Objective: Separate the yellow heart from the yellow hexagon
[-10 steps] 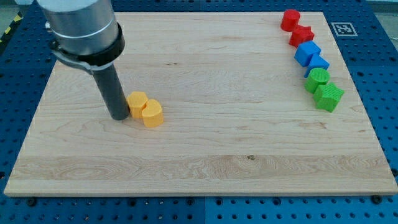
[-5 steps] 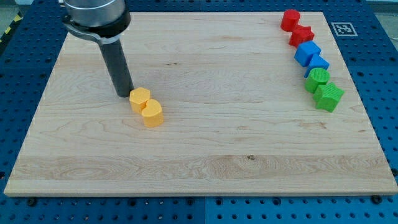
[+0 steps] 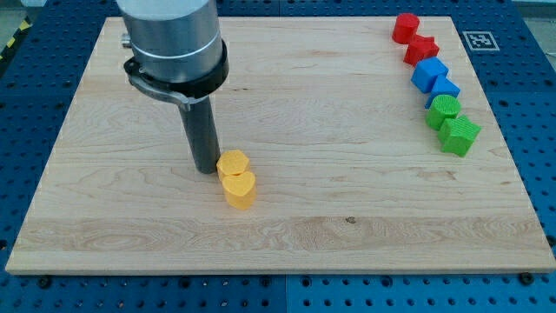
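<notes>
The yellow hexagon (image 3: 233,163) and the yellow heart (image 3: 239,189) sit touching each other left of the board's middle, the heart just below the hexagon. My tip (image 3: 207,168) rests on the board right against the hexagon's left side. The rod rises from it to the grey arm body at the view's top left.
A column of blocks runs down the board's right edge: two red blocks (image 3: 405,28) (image 3: 422,49), two blue blocks (image 3: 428,74) (image 3: 445,89), two green blocks (image 3: 445,109) (image 3: 459,135). The wooden board (image 3: 347,217) lies on a blue perforated table.
My tip moved right and down the view. The two yellow blocks slid right and downward together and still touch.
</notes>
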Controlling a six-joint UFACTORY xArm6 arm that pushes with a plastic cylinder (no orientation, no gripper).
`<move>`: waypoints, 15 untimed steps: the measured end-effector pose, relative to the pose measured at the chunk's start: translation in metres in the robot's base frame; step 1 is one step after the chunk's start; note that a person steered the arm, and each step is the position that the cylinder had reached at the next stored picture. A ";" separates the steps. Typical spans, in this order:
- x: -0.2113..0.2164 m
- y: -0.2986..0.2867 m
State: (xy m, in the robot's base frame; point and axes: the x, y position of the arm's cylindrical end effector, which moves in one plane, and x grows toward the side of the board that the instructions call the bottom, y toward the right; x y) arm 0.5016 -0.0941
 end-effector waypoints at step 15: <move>0.048 0.145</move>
State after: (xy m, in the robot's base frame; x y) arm 0.5497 0.0507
